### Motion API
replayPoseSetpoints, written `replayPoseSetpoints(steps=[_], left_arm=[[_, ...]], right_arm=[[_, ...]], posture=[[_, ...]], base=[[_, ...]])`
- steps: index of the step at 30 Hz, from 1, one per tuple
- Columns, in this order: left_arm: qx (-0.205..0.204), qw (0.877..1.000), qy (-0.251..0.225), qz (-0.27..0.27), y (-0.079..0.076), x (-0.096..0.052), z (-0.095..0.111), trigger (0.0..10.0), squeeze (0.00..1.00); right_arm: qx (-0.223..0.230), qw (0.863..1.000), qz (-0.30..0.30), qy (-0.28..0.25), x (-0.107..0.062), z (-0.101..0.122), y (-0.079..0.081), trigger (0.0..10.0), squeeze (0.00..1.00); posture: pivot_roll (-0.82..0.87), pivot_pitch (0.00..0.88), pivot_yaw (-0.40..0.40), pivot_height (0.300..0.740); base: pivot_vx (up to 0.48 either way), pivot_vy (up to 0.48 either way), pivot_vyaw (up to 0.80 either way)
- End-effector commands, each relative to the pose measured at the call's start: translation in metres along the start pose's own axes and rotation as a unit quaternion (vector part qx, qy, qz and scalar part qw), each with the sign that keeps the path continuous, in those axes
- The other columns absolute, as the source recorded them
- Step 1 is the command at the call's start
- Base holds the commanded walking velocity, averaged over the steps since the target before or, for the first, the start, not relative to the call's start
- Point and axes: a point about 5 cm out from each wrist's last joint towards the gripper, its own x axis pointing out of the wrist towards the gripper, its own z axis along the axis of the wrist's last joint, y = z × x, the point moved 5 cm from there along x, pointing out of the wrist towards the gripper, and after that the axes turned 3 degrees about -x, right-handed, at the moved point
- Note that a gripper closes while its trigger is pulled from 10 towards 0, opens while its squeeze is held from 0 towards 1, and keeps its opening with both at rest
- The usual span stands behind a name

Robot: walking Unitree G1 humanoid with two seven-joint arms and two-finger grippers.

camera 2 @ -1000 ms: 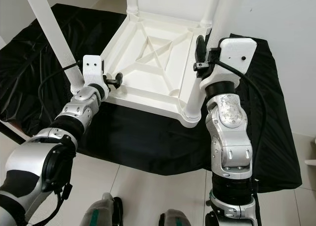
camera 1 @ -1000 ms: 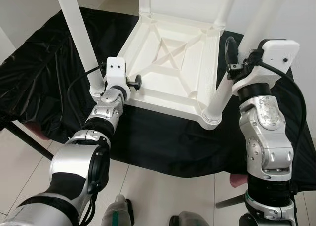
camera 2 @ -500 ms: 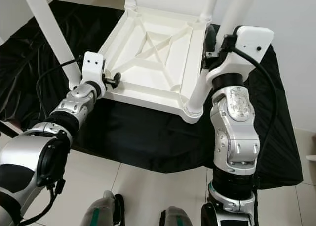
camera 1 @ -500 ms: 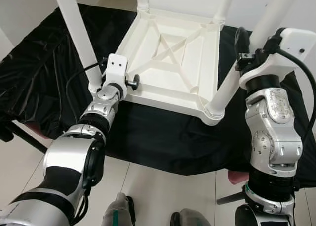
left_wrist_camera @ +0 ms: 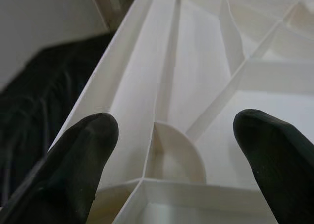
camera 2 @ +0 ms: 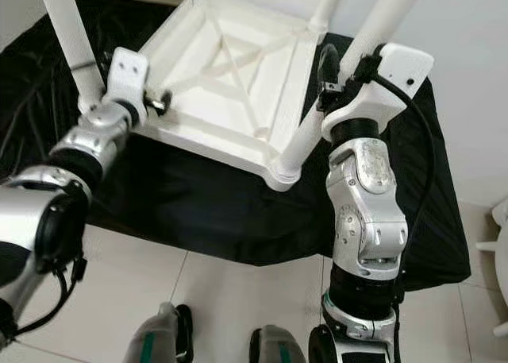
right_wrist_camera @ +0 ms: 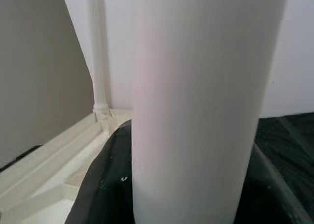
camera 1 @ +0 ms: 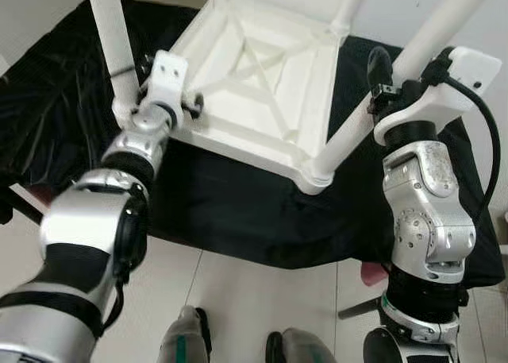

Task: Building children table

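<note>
Pale tiled floor point(camera 1: 238, 299), white wall behind. A black sheet point(camera 1: 238, 212) covers a low surface; the white plastic table point(camera 1: 262, 77) lies upside down on it, ribbed underside up, legs pointing upward.

Since a second ago the whole picture has shifted a little, and the table more, so it now runs off the top edge. That is the table moving, not just the head. Both arms keep their stations at the two near corners.

Left gripper point(camera 1: 186, 105): at the near-left corner, beside the base of the near-left leg point(camera 1: 111, 37). Wrist view shows its two fingers point(left_wrist_camera: 78, 160) spread wide, nothing between them, aimed into the corner pocket of the underside by the leg socket.

Right gripper point(camera 2: 337, 69): raised against the near-right leg point(camera 1: 373, 101), partway up. In the wrist view the leg fills the space between the dark fingers point(right_wrist_camera: 98, 194), which press on either side; it has the leg clasped.

Judgement: all four legs appear seated, so assembly looks nearly done. The right hold seems meant for turning the table itself by that leg. Risk: the tilted leg levering the light table across the slippery sheet.
</note>
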Motion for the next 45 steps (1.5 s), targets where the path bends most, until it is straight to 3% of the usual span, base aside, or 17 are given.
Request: replayPoseSetpoints(steps=[1,4,6,9,15,18,22,25,27,30,31,34,35,38,39,42,45], left_arm=[[0.014,0.966,-0.06,0.251,0.122,-0.025,0.043,10.0,0.0],[-0.006,0.968,-0.07,0.241,0.119,-0.023,0.053,10.0,0.0],[-0.029,0.971,-0.09,0.222,0.109,-0.019,0.071,10.0,0.0],[-0.025,0.973,-0.115,0.197,0.094,-0.015,0.094,10.0,0.0],[-0.036,0.975,-0.132,0.175,0.082,-0.013,0.111,10.0,0.0],[-0.043,0.975,-0.152,0.153,0.065,-0.011,0.135,10.0,0.0],[-0.056,0.975,-0.165,0.136,0.054,-0.011,0.15,10.0,0.0],[-0.064,0.975,-0.175,0.121,0.043,-0.012,0.165,10.0,0.0],[-0.076,0.974,-0.186,0.104,0.029,-0.014,0.186,10.0,0.0],[-0.084,0.974,-0.189,0.088,0.019,-0.014,0.195,10.0,0.0],[-0.084,0.974,-0.189,0.088,0.019,-0.014,0.195,10.0,0.0],[-0.083,0.976,-0.192,0.053,-0.007,-0.014,0.207,10.0,0.0],[-0.083,0.976,-0.192,0.053,-0.007,-0.014,0.207,10.0,0.0],[-0.09,0.976,-0.199,0.01,-0.041,-0.017,0.22,10.0,0.0],[-0.09,0.976,-0.199,0.01,-0.041,-0.017,0.22,10.0,0.0],[-0.078,0.977,-0.196,-0.021,-0.072,-0.02,0.224,10.0,0.0],[-0.077,0.978,-0.194,-0.027,-0.077,-0.02,0.224,10.0,0.0]], right_arm=[[-0.073,0.964,-0.255,0.009,-0.026,-0.001,-0.118,0.0,0.0],[-0.069,0.961,-0.266,0.018,-0.029,-0.005,-0.123,0.0,0.0],[-0.063,0.947,-0.313,0.046,-0.041,-0.02,-0.143,0.0,0.0],[-0.036,0.932,-0.351,0.09,-0.055,-0.046,-0.162,0.0,0.0],[-0.03,0.925,-0.366,0.099,-0.063,-0.058,-0.171,0.0,0.0],[-0.036,0.925,-0.362,0.11,-0.068,-0.07,-0.171,0.0,0.0],[-0.014,0.919,-0.373,0.123,-0.076,-0.083,-0.174,0.0,0.0],[0.001,0.91,-0.39,0.142,-0.085,-0.097,-0.182,0.0,0.0],[-0.001,0.894,-0.416,0.169,-0.1,-0.112,-0.199,0.0,0.0],[0.016,0.889,-0.423,0.173,-0.104,-0.118,-0.205,0.0,0.0],[0.016,0.889,-0.423,0.173,-0.104,-0.118,-0.205,0.0,0.0],[0.077,0.908,-0.38,0.156,-0.092,-0.124,-0.197,0.0,0.0],[0.077,0.908,-0.38,0.156,-0.092,-0.124,-0.197,0.0,0.0],[0.139,0.928,-0.311,0.151,-0.072,-0.13,-0.171,0.0,0.0],[0.139,0.928,-0.311,0.151,-0.072,-0.13,-0.171,0.0,0.0],[0.166,0.936,-0.261,0.167,-0.057,-0.138,-0.147,0.0,0.0],[0.174,0.937,-0.251,0.17,-0.055,-0.139,-0.143,0.0,0.0]], posture=[[-0.09,0.07,0.043,0.74],[-0.09,0.07,0.043,0.74],[-0.09,0.066,0.047,0.74],[-0.09,0.055,0.053,0.74],[-0.09,0.05,0.057,0.74],[-0.09,0.046,0.06,0.74],[-0.08,0.04,0.061,0.74],[-0.07,0.04,0.059,0.74],[-0.06,0.043,0.057,0.74],[-0.05,0.046,0.056,0.74],[-0.05,0.046,0.056,0.74],[-0.04,0.055,0.063,0.74],[-0.04,0.055,0.063,0.74],[-0.03,0.064,0.068,0.74],[-0.03,0.064,0.068,0.74],[-0.04,0.071,0.073,0.74],[-0.04,0.071,0.073,0.74]], base=[[0.0,0.0,0.0],[0.0,0.0,0.0],[0.0,0.0,0.0],[0.0,0.0,0.0],[0.0,0.0,0.0],[0.0,0.0,0.0],[0.0,0.0,0.0],[0.0,0.0,0.0],[0.0,0.0,0.0],[0.0,0.0,0.0],[0.0,0.0,0.0],[0.0,0.0,0.0],[0.0,0.0,0.0],[0.0,0.0,0.0],[0.0,0.0,0.0],[0.0,0.0,0.0],[0.0,0.0,0.0]])
